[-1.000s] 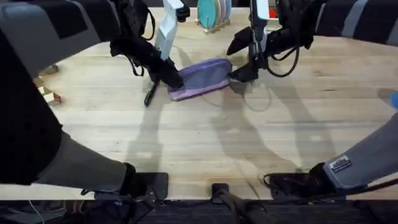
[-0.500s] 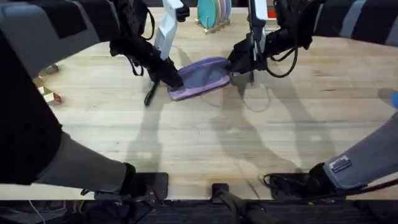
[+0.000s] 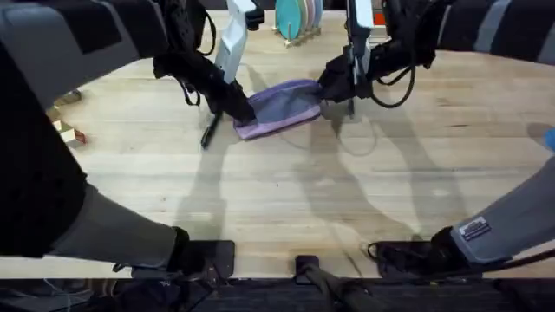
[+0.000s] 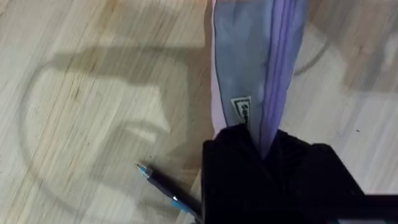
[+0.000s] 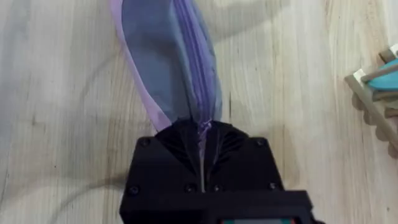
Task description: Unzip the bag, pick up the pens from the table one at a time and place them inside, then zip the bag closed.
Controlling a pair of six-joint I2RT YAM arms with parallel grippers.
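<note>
I see the bag lying on the table at the far centre, its long axis running left to right and its right end raised slightly higher than its left. My left tool is at the bag's left end; in the left wrist view the left tool is pressed together on the fabric at the end of the zipper line, so it is pinching the bag. My right tool is at the bag's right end; in the right wrist view the right tool is closed on the purple zipper seam where the bag narrows to a point, so it too is pinching the bag. Whether the right tool holds the zipper pull itself or only the fabric, I cannot tell. One pen lies on the table just left of the bag's left end, under the left arm; in the left wrist view this pen shows as a dark barrel with a blue tip, resting on the wood beside the tool and apart from the bag. A wooden rack holding coloured plates stands at the far edge of the table, behind the bag. Small wooden blocks sit near the left edge.
</note>
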